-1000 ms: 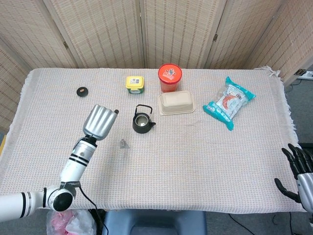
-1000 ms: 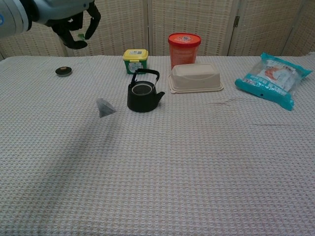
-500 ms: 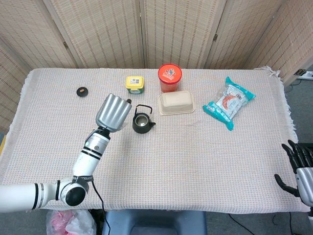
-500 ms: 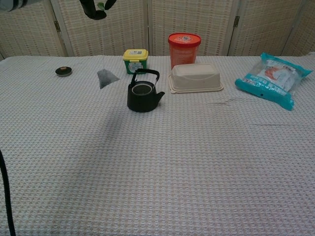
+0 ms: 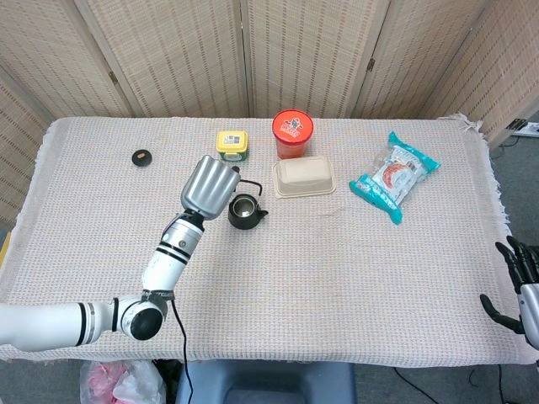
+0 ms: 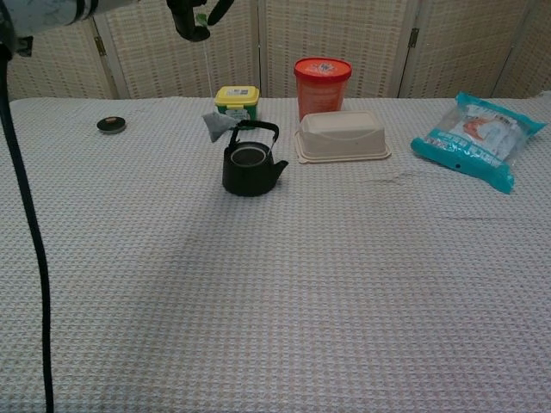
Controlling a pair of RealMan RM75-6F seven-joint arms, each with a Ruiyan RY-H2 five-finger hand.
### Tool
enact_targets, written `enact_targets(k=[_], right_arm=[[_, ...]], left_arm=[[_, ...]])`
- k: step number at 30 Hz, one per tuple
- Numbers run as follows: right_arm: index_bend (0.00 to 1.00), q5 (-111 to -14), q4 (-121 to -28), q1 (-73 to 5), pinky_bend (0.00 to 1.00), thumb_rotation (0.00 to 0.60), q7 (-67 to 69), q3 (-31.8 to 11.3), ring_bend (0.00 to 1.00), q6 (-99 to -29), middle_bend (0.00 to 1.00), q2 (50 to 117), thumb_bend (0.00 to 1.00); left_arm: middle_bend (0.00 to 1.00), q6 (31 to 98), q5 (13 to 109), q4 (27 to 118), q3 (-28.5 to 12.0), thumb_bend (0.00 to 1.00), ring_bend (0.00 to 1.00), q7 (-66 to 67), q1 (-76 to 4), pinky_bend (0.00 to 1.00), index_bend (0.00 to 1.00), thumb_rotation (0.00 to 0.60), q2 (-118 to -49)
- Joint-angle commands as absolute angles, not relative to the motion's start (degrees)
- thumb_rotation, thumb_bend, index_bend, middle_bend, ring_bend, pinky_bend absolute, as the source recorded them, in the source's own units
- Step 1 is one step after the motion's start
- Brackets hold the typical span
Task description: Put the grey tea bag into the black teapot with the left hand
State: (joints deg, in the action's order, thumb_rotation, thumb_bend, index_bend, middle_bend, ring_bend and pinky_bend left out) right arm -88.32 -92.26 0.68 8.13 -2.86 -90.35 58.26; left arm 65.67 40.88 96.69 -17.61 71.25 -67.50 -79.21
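The black teapot (image 5: 244,210) (image 6: 250,166) stands open-topped on the table, left of centre. My left hand (image 5: 210,185) (image 6: 198,15) is raised just left of it and pinches the tag of the tea bag's string. The grey tea bag (image 6: 216,125) dangles on that string in the air, beside the teapot's handle and a little left of its opening; the head view hides it behind the hand. My right hand (image 5: 522,286) hangs off the table's right front corner, fingers spread, holding nothing.
A small black lid (image 5: 141,156) (image 6: 110,124) lies at the far left. Behind the teapot stand a yellow tub (image 5: 232,143) (image 6: 237,105), a red canister (image 5: 292,133) (image 6: 323,84) and a beige lidded box (image 5: 303,176) (image 6: 341,135). A teal snack bag (image 5: 394,176) (image 6: 478,138) lies at right.
My left hand has carried the tea bag up off the table and rightward, from well left of the teapot to right beside its handle. The right hand has shifted slightly.
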Motion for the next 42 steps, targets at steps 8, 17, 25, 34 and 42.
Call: enact_targets(k=[8,17,25,34,42], right_arm=[[0.0,-86.3,-91.9,0.4,0.0,0.6,9.5,-3.5,0.0,-88.9,0.0,57.9,0.24],[0.0,-85.3,-91.8,0.3,0.0,0.6,10.1,-3.8,0.0,-88.1,0.0,57.6,0.24],[0.0,-85.0,-91.7,0.5,0.0,0.6,10.2,-4.0,0.0,-88.3,0.0,57.7,0.24],[0.0,-84.6,-91.5,0.2,0.0,0.6,10.3,-4.2,0.0,-87.5,0.0,57.6,0.24],[0.0,-84.7,-91.6,0.3,0.0,0.6,10.1,-4.2,0.0,-87.7,0.0,57.7,0.24]], left_arm=[[1.0,63.2,38.7,90.1,-16.6,0.39,1.0,69.6,-71.3,1.0,0.59,0.6,-82.6],[1.0,61.4,40.1,86.8,-15.3,0.39,1.0,66.5,-72.7,1.0,0.59,0.6,-84.3],[1.0,60.0,40.4,84.1,-14.5,0.39,1.0,64.3,-73.5,1.0,0.59,0.6,-85.8],[1.0,57.3,41.2,80.0,-13.3,0.39,1.0,58.7,-72.9,1.0,0.59,0.6,-88.3],[1.0,56.2,42.6,78.2,-11.9,0.39,1.0,55.0,-71.9,1.0,0.59,0.6,-90.3]])
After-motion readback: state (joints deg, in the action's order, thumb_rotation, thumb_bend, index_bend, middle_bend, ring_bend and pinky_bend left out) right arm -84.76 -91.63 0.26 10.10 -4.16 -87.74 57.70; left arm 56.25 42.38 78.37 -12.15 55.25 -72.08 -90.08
